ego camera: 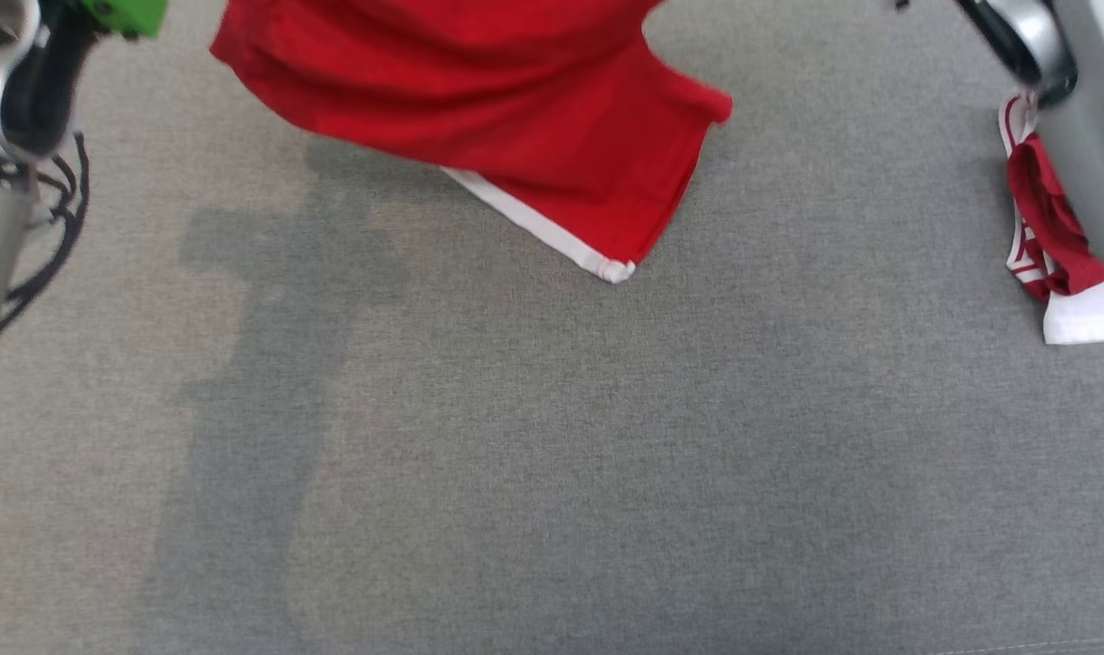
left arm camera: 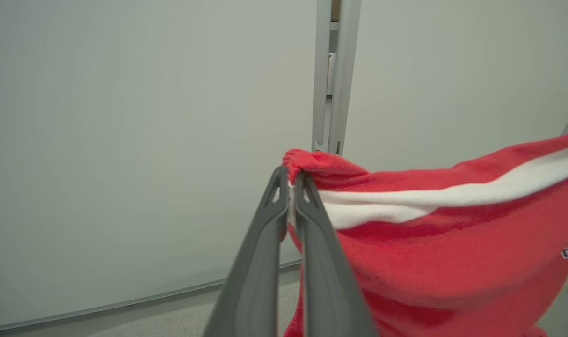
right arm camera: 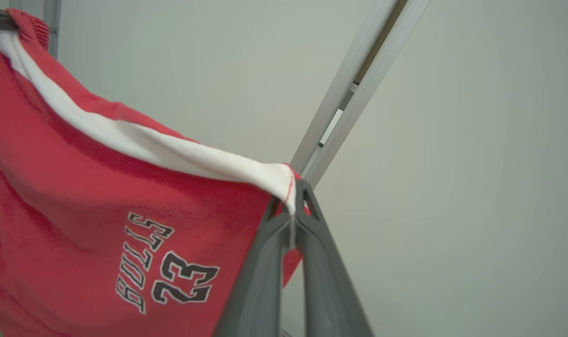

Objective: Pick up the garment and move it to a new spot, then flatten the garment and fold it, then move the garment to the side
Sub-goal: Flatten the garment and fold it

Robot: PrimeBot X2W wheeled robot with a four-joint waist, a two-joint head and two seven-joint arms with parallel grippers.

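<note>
Across the top of the head view, the red Bulls garment [ego camera: 516, 100] hangs over the grey surface [ego camera: 552, 455]. The left claw [left arm camera: 291, 180] and right claw [right arm camera: 295, 201] are each clamped on a white-trimmed corner. The pick-up looks done; placing, flattening, folding and moving aside seem to remain.

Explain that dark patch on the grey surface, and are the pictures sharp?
Head view: a soft shadow on the grey surface, garment edges slightly smeared. Left wrist view: left claw crisp. Right wrist view: right claw sharp, lettering readable.
</note>
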